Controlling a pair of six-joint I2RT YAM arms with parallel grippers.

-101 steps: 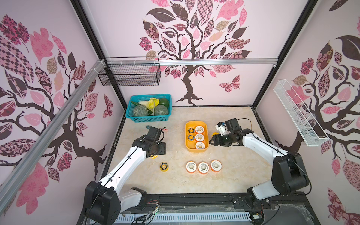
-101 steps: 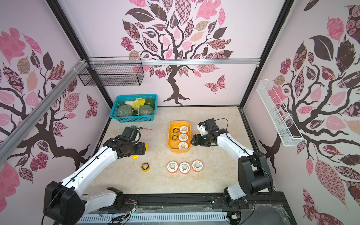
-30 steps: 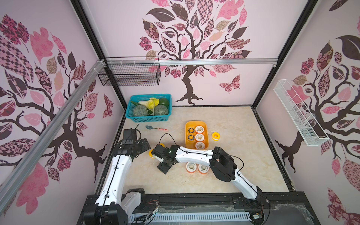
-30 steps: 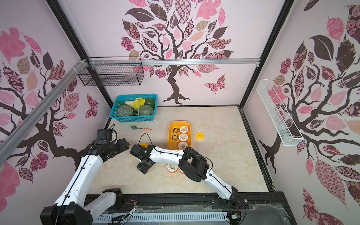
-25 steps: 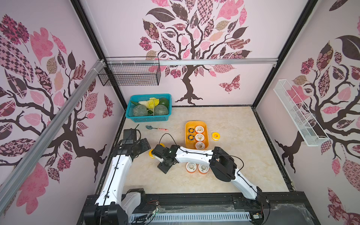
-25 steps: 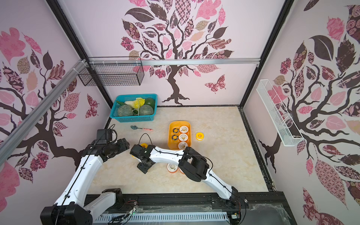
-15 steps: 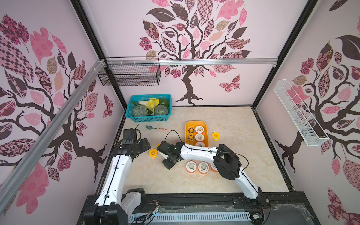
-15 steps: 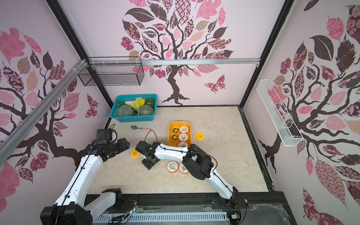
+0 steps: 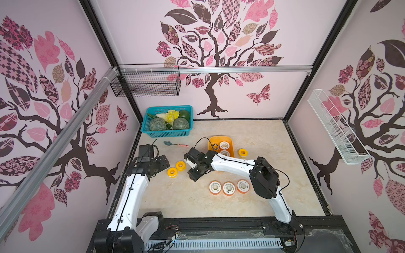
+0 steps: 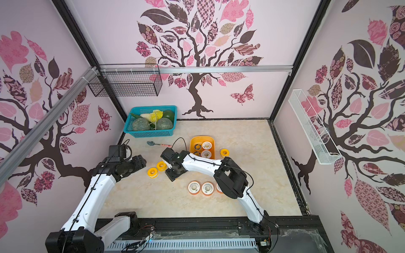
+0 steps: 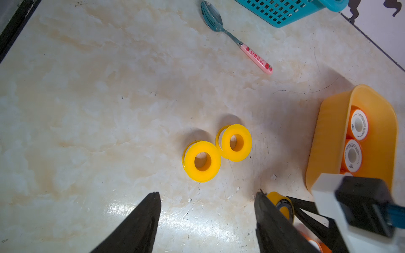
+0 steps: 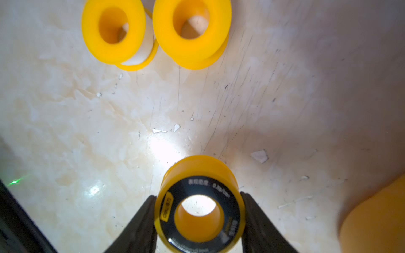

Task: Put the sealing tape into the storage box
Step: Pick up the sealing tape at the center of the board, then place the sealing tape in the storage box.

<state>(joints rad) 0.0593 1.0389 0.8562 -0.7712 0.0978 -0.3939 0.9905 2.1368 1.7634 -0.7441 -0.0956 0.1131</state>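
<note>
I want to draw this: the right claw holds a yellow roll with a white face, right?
Not quite: the right wrist view shows the right gripper holding a yellow roll with a black face, not white.

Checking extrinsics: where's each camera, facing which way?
Top views: high over the front, looking down at the table; left arm and right arm show.
Left wrist: behind the open left tool, facing down at two plain yellow spools; the right tool shows too.
Right wrist: behind the right tool, shut on a black-faced spool, facing the table.
Shared: both wrist views show the plain yellow spools.
</note>
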